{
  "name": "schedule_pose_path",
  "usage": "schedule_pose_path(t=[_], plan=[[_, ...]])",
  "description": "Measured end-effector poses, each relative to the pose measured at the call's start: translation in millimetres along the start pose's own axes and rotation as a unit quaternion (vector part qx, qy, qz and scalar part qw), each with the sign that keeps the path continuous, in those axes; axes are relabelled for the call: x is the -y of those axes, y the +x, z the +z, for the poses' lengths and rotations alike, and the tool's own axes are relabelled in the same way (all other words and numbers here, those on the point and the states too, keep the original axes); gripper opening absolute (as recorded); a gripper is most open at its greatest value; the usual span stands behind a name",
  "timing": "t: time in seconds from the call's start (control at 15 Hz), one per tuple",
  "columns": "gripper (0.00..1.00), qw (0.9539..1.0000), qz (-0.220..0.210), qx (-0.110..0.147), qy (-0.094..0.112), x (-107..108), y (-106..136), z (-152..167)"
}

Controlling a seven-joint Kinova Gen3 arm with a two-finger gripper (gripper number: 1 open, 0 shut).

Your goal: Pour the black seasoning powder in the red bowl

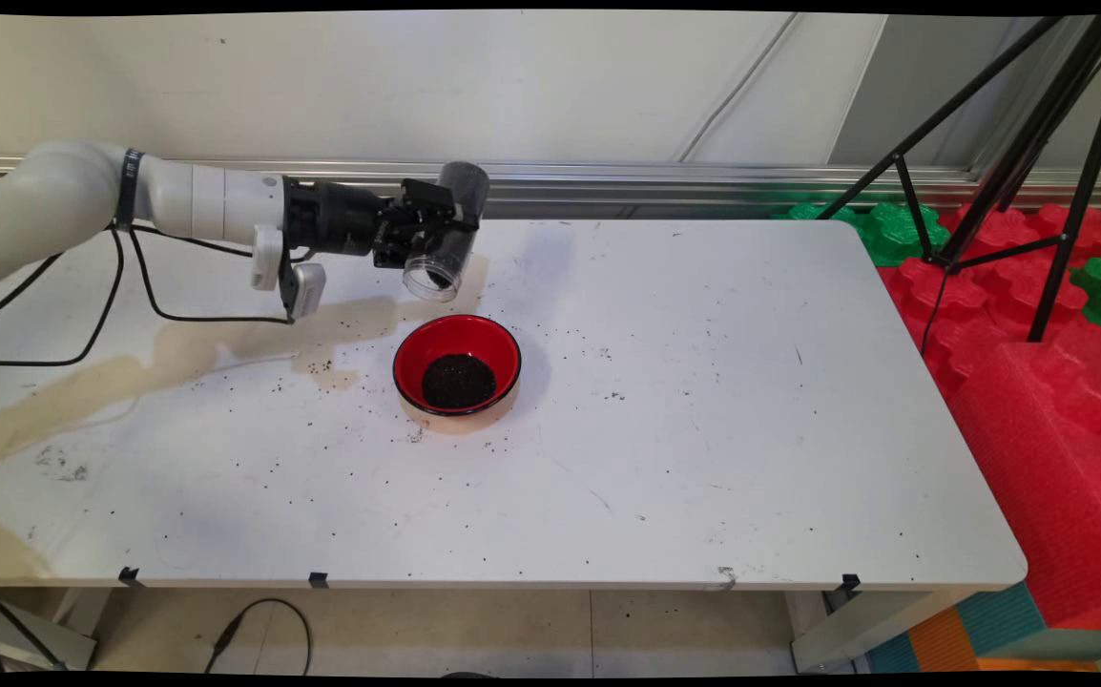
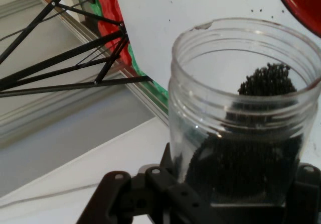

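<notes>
My gripper (image 1: 443,234) is shut on a clear plastic jar (image 1: 447,239) that holds small black beads (image 2: 241,158). The jar is tilted, its open mouth pointing down toward the near side of the table. It hangs in the air just behind and left of a red bowl (image 1: 457,364), which stands on the white table (image 1: 703,429) with a heap of black beads (image 1: 458,381) in its middle. In the hand view the jar (image 2: 241,113) fills the right half, beads lying along its lower wall, and the bowl's red rim (image 2: 301,3) shows at the top right corner.
Loose black beads lie scattered over the table around the bowl. A black tripod (image 1: 1018,143) stands off the table's right far corner, over red and green foam blocks (image 1: 1037,363). Black cables (image 1: 131,286) hang from the arm at the left.
</notes>
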Motion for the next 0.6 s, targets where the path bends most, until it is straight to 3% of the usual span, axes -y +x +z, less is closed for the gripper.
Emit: schedule_pose_path(t=[0.6], plan=[[0.00,0.9990,0.041,0.003,0.015,8.9,2.8,3.7]])
